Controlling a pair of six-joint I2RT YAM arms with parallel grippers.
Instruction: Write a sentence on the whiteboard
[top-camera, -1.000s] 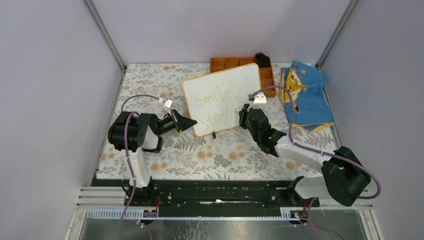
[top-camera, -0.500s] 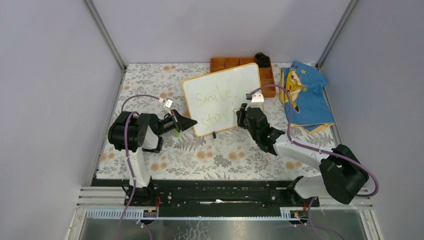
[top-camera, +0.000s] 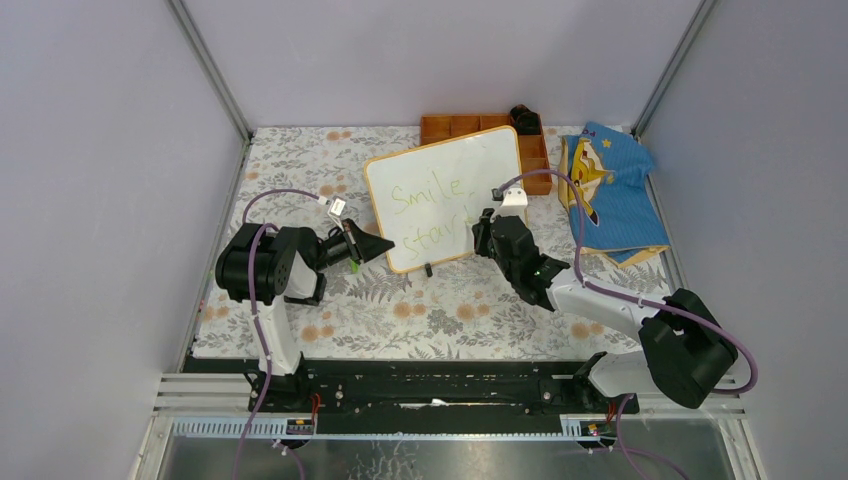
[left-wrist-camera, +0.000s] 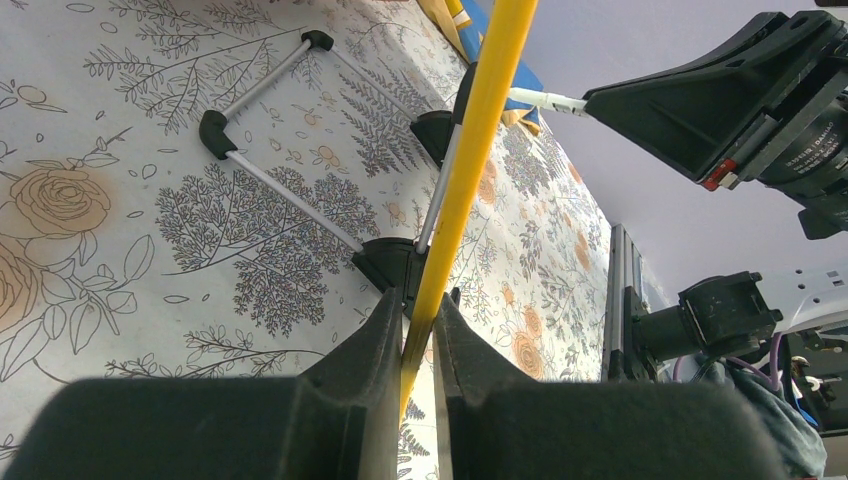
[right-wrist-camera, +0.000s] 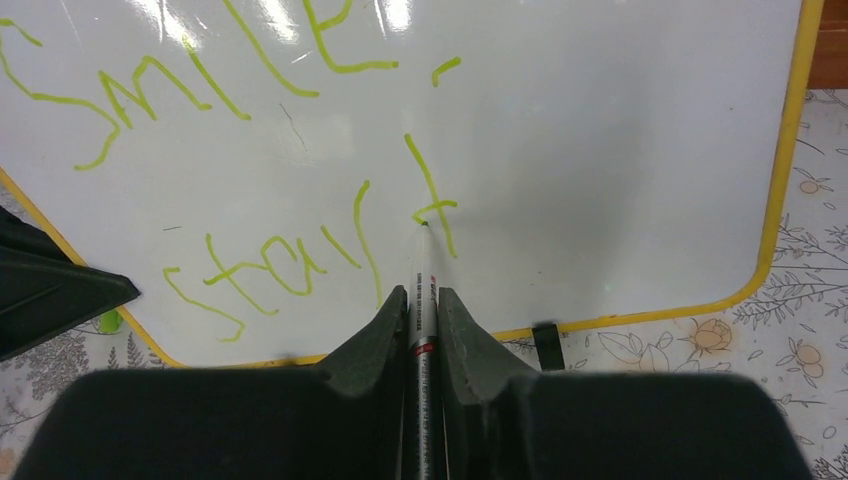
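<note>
Left gripper (left-wrist-camera: 417, 312), arm folded low, clamps the yellow-framed white rectangular whiteboard's (top-camera: 485, 160) left edge. Right gripper (right-wrist-camera: 422, 298), arm reaching forward, pinches a slim white marker (right-wrist-camera: 420, 272), tip on board.

Finding: a robotics test cell in a laboratory.

Evidence:
- Plain grey-lilac panel walls (top-camera: 100, 200) close in the table (top-camera: 330, 160) on three sides. They meet at bare aluminium posts (top-camera: 208, 68) at its far corners.
- Two robot arms, left (top-camera: 265, 270) and right (top-camera: 620, 315), are bolted to a black rail (top-camera: 440, 385) along the table's near edge. Their purple cables (top-camera: 275, 193) run exposed.
- The table carries a floral printed cover.
- Staged props: a whiteboard (top-camera: 480, 160), an orange compartment tray (top-camera: 455, 127) at the far edge, and a blue printed cloth (top-camera: 610, 190) at the far right corner.
</note>
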